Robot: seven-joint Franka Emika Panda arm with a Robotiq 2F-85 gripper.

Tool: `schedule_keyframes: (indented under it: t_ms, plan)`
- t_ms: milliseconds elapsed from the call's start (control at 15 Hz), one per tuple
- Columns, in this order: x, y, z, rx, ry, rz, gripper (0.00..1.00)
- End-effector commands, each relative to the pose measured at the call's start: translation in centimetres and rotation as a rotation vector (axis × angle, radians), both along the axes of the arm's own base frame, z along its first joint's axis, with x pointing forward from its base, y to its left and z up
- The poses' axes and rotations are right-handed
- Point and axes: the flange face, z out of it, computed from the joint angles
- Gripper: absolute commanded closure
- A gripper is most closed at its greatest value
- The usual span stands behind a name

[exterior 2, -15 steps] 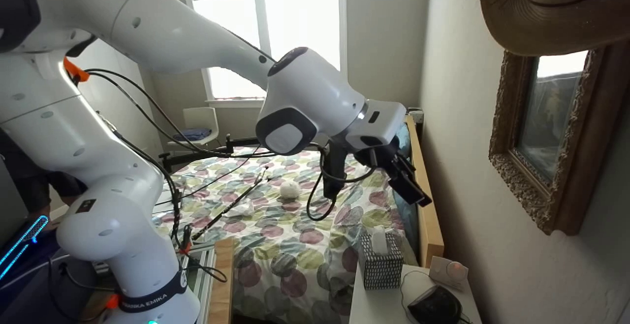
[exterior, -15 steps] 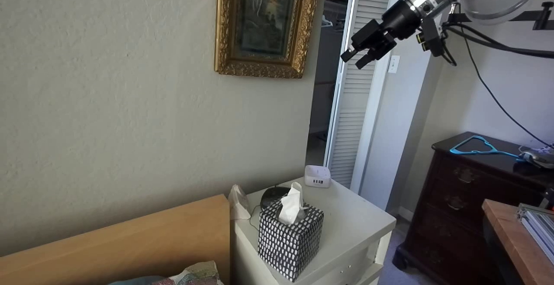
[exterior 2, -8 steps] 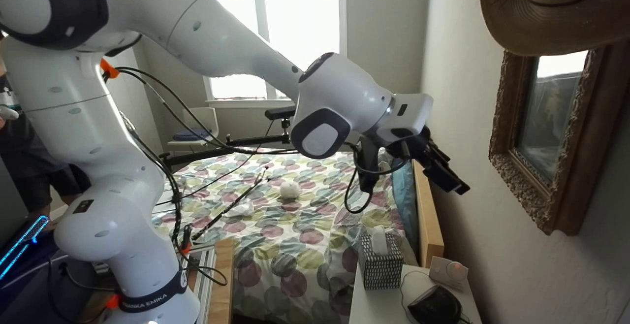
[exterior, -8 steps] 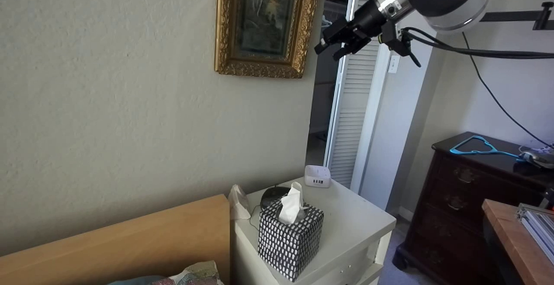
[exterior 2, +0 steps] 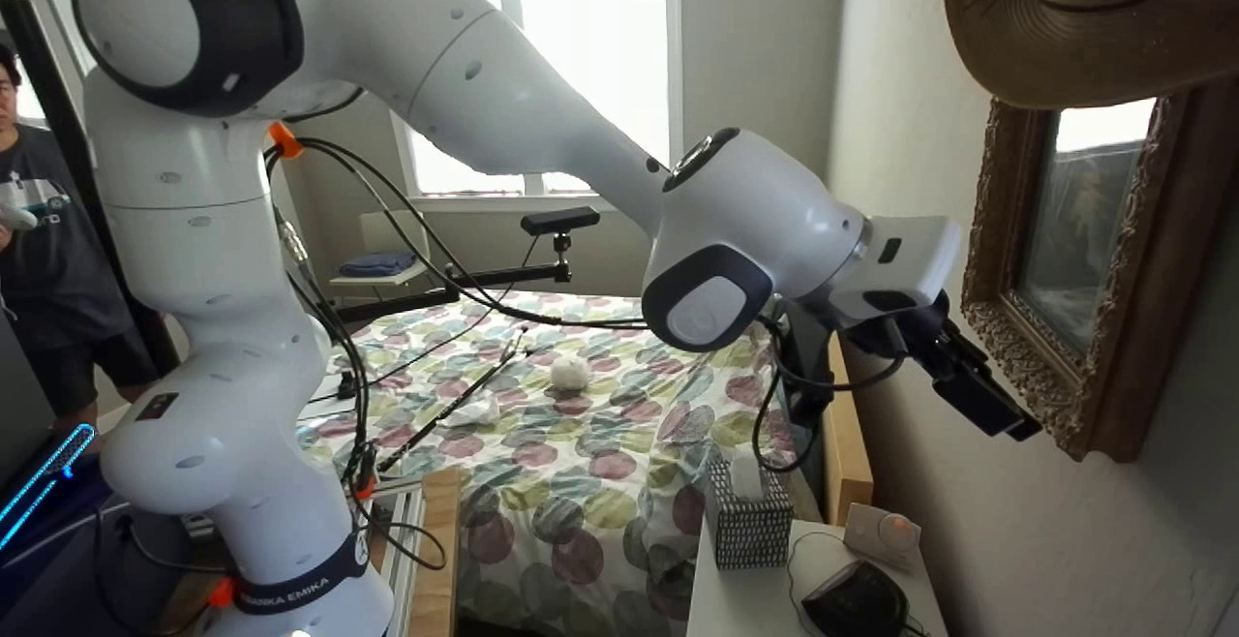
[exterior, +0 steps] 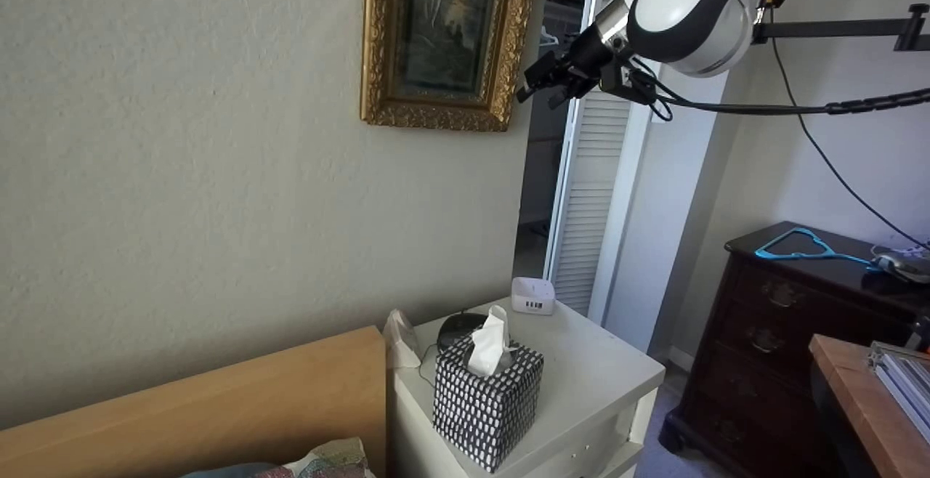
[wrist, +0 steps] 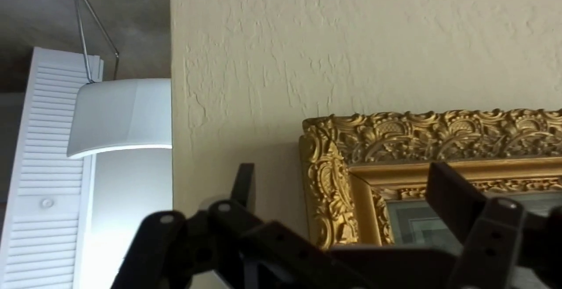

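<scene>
My gripper (wrist: 342, 168) is open, its two black fingers (wrist: 454, 201) wide apart with nothing held between them. Beyond them in the wrist view is a corner of an ornate gold picture frame (wrist: 395, 135) hanging on the wall. In an exterior view the fingertips of the gripper (exterior: 539, 99) appear just right of the frame's (exterior: 436, 116) lower right corner. The gripper (exterior 2: 1024, 427) overlaps the lower part of the frame (exterior 2: 987, 259) in an exterior view, tilted downward; the exact distance is hard to judge. A patterned tissue box (exterior: 487, 405) with a white tissue (exterior: 491, 340) stands far below.
The tissue box is on a white nightstand (exterior: 596, 362) with a small white device (exterior: 532, 296) and a black round item (exterior 2: 857, 598). A wooden headboard (exterior: 218, 405) and bed (exterior 2: 600, 492) adjoin it. A hat (exterior 2: 1094, 46) hangs above the frame. A person (exterior 2: 58, 259) stands behind the arm.
The arm has moved toward the wall and the gold frame: leftward in an exterior view, rightward in an exterior view. Over the last half second the gripper has also dipped. Its fingers stayed open.
</scene>
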Motion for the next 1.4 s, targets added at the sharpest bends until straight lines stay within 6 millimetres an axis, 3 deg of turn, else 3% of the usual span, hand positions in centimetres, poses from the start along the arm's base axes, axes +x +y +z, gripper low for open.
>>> schedule_keyframes:
  t_ms: [0, 400, 1333]
  plan:
    - [1.7, 0.5, 0.8, 0.001, -0.023, -0.008, 0.0]
    - [2.2, 2.5, 2.1, 0.021, -0.052, -0.001, 0.0]
    - [2.0, 1.9, 1.0, 0.018, -0.001, -0.019, 0.0]
